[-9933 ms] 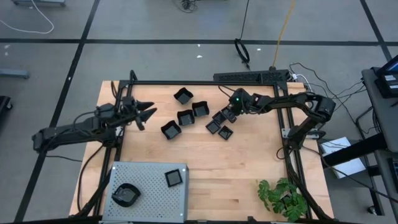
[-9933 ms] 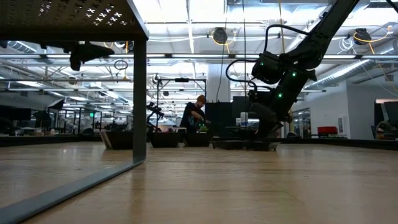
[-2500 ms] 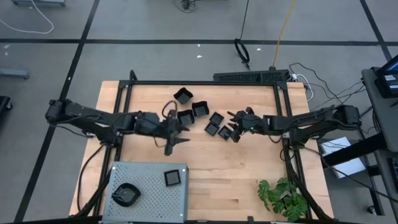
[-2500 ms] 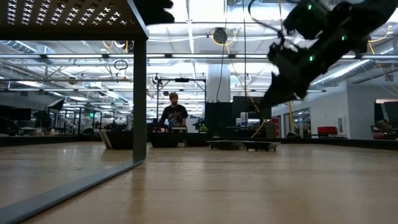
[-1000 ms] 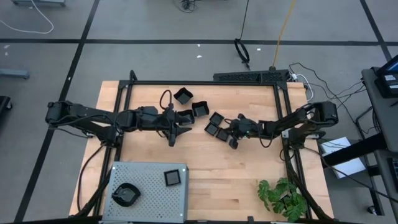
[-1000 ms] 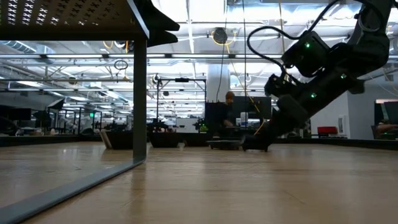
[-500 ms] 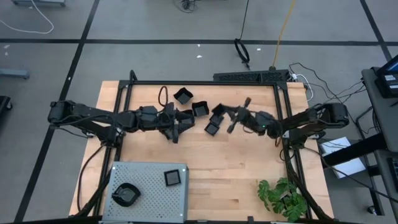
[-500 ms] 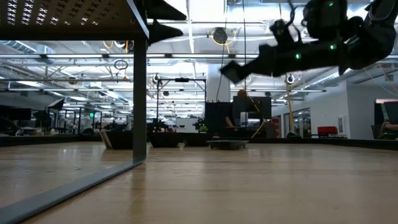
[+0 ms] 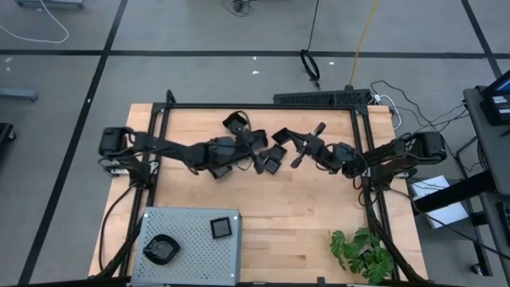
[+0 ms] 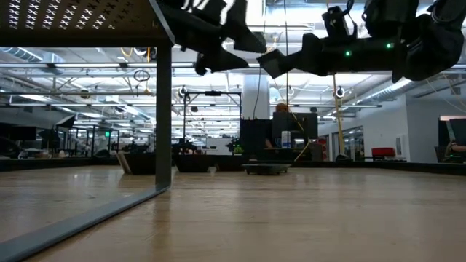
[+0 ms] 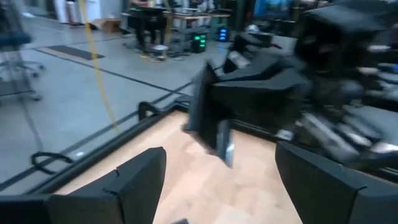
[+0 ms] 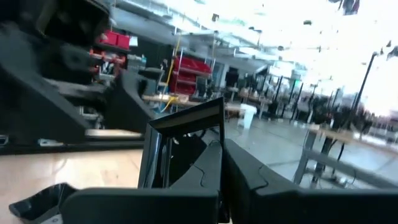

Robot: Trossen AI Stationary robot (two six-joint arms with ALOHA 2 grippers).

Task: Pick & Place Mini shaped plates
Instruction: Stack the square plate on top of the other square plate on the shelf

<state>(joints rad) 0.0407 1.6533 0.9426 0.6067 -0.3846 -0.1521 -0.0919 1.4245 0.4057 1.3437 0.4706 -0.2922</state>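
A: Where's the plate right now?

B: Off the table. The right gripper (image 9: 280, 135) is pinched shut on the rim of a square black mini plate (image 12: 180, 146), holding it raised and tilted on edge above the cluster of loose plates (image 9: 267, 151) at the far middle of the wooden table (image 9: 311, 215). The right wrist view shows the closed fingers (image 12: 214, 180) clamping one wall of it.

A: And the left arm?

B: The left gripper (image 9: 256, 147) is spread wide and empty, its two fingers (image 11: 134, 180) pointing toward that same plate (image 11: 211, 121) but not yet at it. It looks like a handover in mid-air, just above the cluster.

A: What could go wrong?

B: I'd judge the pinch is thin: only an edge of a glossy dish. If the left closes off-centre or bumps it, the plate could twist out and fall onto the ones below. The two grippers are also nearly touching, so a small misjudged advance could knock fingers together.

A: Room to move?

B: Tight around the cluster, with the black frame rail (image 9: 263, 106) just beyond it. On the near side of the cluster the wood is bare. The perforated grey tray (image 9: 187, 219) sits well apart at the near left corner, already carrying a square plate (image 9: 222, 228) and a round one (image 9: 162, 250), with plenty of free surface.
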